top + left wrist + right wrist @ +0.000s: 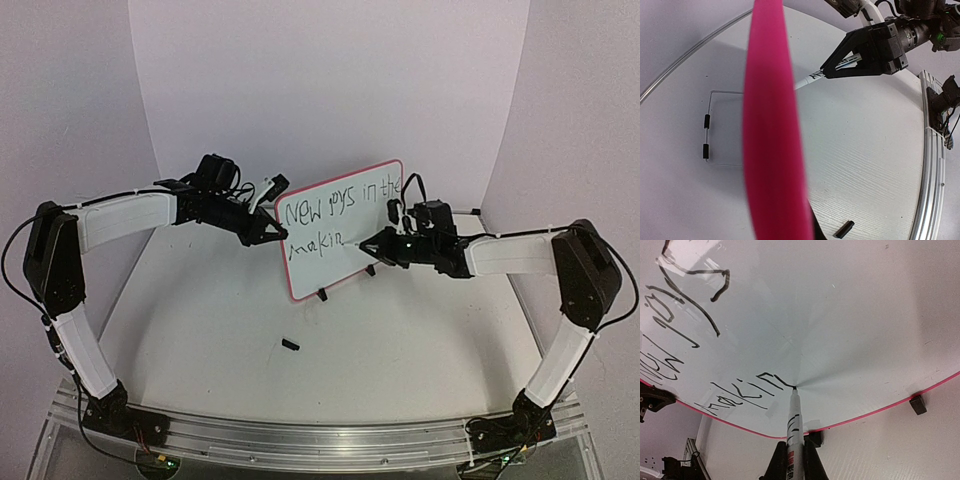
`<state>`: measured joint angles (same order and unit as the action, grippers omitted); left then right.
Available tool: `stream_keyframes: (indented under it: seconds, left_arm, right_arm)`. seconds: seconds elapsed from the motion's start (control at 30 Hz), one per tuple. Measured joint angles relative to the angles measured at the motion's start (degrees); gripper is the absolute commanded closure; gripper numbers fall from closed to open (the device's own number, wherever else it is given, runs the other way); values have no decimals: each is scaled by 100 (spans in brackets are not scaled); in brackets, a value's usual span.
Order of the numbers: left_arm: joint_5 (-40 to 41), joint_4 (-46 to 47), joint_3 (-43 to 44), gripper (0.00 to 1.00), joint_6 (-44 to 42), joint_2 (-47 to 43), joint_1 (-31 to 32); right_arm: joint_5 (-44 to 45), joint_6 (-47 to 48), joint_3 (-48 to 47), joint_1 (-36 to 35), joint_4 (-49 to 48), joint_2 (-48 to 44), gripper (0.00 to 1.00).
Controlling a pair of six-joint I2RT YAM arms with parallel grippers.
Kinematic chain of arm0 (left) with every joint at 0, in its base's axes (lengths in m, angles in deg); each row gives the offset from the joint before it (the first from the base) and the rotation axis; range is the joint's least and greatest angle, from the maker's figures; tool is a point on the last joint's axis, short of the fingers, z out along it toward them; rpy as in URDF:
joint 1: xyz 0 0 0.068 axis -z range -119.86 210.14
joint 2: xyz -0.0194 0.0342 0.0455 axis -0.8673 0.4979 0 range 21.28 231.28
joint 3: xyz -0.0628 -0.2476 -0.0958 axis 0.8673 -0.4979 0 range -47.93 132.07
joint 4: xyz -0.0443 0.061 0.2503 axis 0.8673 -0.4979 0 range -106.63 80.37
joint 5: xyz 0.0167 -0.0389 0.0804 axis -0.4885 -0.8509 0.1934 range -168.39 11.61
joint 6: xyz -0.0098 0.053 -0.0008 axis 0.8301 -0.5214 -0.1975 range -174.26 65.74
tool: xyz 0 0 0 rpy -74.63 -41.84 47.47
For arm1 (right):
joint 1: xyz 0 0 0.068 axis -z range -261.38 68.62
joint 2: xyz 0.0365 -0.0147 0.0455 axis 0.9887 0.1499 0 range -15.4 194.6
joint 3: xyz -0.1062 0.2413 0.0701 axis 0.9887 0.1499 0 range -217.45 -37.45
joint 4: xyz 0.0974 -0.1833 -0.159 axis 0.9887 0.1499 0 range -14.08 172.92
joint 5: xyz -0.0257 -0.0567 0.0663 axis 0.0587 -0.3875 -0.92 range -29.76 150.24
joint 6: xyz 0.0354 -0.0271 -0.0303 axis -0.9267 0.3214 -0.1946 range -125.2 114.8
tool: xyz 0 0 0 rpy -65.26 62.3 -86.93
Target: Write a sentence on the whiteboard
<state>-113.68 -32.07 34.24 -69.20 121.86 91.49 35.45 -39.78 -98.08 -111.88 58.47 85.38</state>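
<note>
The whiteboard [350, 235], red-pink framed, stands tilted on small black feet [917, 404] at mid-table. My left gripper [278, 233] is shut on its left edge; in the left wrist view that frame [770, 125] fills the middle as a blurred pink band. The sentence [335, 212] runs in two rows of black letters, and the lower row [742, 395] ends at the pen tip. My right gripper [792, 467] is shut on the black-and-white marker pen [794, 425]. The pen's tip touches the board's white face [850, 315]. That gripper [840, 67] also shows from the left wrist.
A small black marker cap [291, 346] lies on the table in front of the board [844, 229]. A thin wire loop with two black sleeves [706, 135] lies behind the board. An aluminium rail [300, 435] runs along the near edge.
</note>
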Motion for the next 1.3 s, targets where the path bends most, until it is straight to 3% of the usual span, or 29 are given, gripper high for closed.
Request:
stream_keyframes:
  seconds: [1.3]
  left_arm:
    - [4, 0, 0, 100, 37, 0, 0]
  right_arm:
    - [-248, 25, -274, 140, 48, 1, 100]
